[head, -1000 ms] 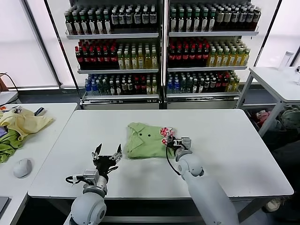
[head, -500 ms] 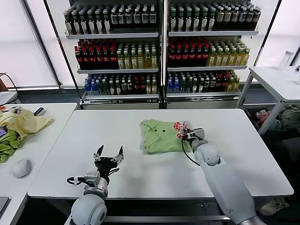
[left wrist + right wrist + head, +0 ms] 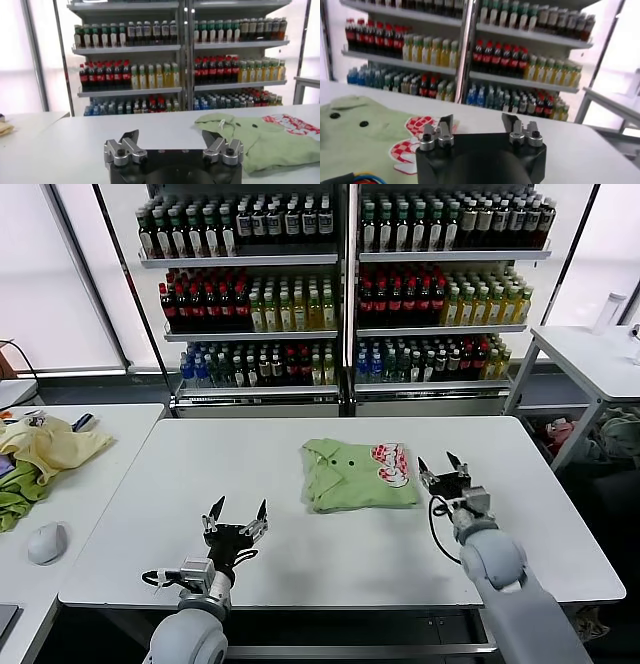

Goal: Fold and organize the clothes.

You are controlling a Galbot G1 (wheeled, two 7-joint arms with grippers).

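The right gripper (image 3: 442, 467) stood with jaws spread, empty, arm extended forward. The left gripper (image 3: 236, 515) hovered low, jaws likewise spread, holding nothing.

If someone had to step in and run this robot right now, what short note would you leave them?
Right gripper: jaws open, empty, just to the right of the polo shirt, not touching it.
Left gripper: jaws open, empty, idle near the table's front edge, left of the shirt.
Shirt: lies on the white table as a compact folded bundle, collar and red-and-white print facing up.
Done: the fold appears finished.
Left: perhaps tidy its edges or move it to where it belongs.
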